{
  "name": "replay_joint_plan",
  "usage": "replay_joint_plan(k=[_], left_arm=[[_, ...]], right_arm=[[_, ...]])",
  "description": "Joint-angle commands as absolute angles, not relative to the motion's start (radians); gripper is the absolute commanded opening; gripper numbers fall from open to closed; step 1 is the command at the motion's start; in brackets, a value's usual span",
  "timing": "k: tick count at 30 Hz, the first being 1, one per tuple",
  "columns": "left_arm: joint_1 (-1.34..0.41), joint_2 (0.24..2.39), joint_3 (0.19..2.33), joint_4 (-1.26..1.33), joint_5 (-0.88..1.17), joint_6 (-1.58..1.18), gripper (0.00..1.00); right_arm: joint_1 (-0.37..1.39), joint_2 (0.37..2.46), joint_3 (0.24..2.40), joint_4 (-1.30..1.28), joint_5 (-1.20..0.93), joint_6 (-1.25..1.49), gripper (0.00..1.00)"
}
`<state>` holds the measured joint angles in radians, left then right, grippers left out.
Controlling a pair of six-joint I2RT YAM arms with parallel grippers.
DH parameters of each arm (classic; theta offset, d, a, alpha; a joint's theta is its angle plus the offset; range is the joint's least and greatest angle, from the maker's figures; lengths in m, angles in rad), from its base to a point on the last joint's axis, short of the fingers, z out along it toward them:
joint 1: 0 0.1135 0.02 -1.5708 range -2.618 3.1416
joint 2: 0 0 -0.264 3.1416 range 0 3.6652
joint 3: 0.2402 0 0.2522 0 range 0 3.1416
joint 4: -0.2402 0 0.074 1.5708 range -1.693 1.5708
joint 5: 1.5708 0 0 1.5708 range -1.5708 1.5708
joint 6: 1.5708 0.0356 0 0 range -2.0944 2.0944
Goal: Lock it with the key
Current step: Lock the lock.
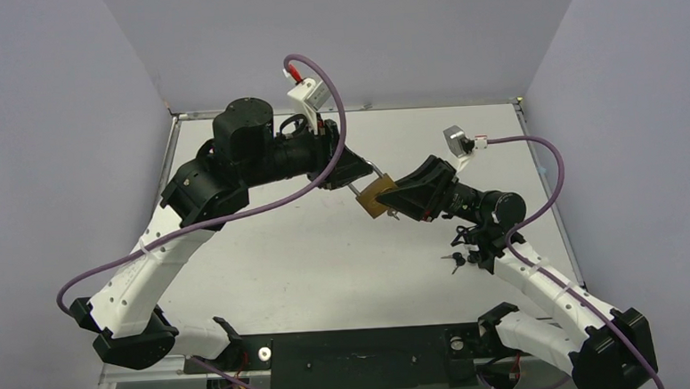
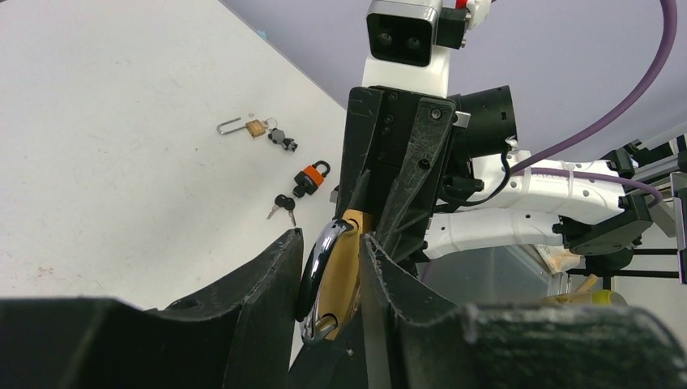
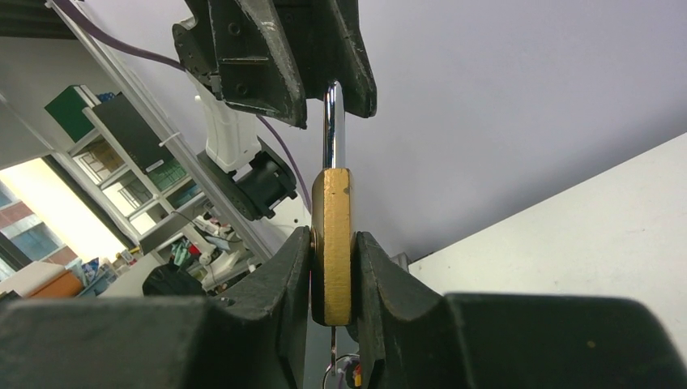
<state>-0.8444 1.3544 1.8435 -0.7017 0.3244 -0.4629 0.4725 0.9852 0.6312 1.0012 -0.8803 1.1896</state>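
The brass padlock [image 1: 375,196] hangs in the air over the middle of the surface [image 1: 309,259], gripped by the right claw only. The left claw [image 1: 351,178] is still closing around its chrome shackle [image 3: 334,121]. The right claw [image 3: 332,243] is clamped on the two flat faces of the brass body, whose narrow edge is turned toward the right wrist camera. The claws meet almost tip to tip, with only a short run of bare shackle between them. There is open room around the pair: the surface's back edge and the side walls [image 1: 44,130] stand well apart from them. On the surface near the right forearm lie a small brass lock [image 2: 254,128], an orange lock [image 2: 310,177] and a pair of keys [image 2: 283,206], each apart from the others.
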Motion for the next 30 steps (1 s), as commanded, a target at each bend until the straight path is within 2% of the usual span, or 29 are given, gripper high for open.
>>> replay_joint_plan(k=[1,12,14,16,20,21,22,24,26,30], left_arm=[[-0.847,1.345,1.846,-0.693,0.405,-0.455,0.27],[-0.837,1.340,1.840,-0.744,0.528,-0.427,0.20],[-0.836,1.340,1.839,-0.751,0.538,-0.425,0.14],[-0.837,1.339,1.838,-0.752,0.533,-0.423,0.02],[-0.837,1.337,1.834,-0.745,0.518,-0.425,0.00],[-0.836,1.336,1.836,-0.742,0.503,-0.429,0.00],[-0.837,1.333,1.838,-0.738,0.495,-0.431,0.00],[-0.836,1.324,1.848,-0.721,0.478,-0.439,0.00],[-0.837,1.318,1.868,-0.712,0.451,-0.449,0.00],[-0.836,1.312,1.921,-0.708,0.428,-0.452,0.00]], right_arm=[[0.471,0.954,0.707,1.026,-0.831,1.158,0.00],[0.468,0.945,0.724,0.989,-0.875,1.133,0.00],[0.467,0.945,0.725,0.981,-0.882,1.128,0.00],[0.468,0.944,0.729,0.963,-0.888,1.116,0.00],[0.468,0.934,0.737,0.891,-0.878,1.064,0.00],[0.469,0.932,0.742,0.861,-0.869,1.038,0.05],[0.468,0.927,0.744,0.846,-0.867,1.027,0.21],[0.468,0.928,0.747,0.833,-0.863,1.011,0.41],[0.467,0.932,0.752,0.837,-0.863,1.008,0.54],[0.458,0.940,0.745,0.877,-0.873,1.020,0.69]])
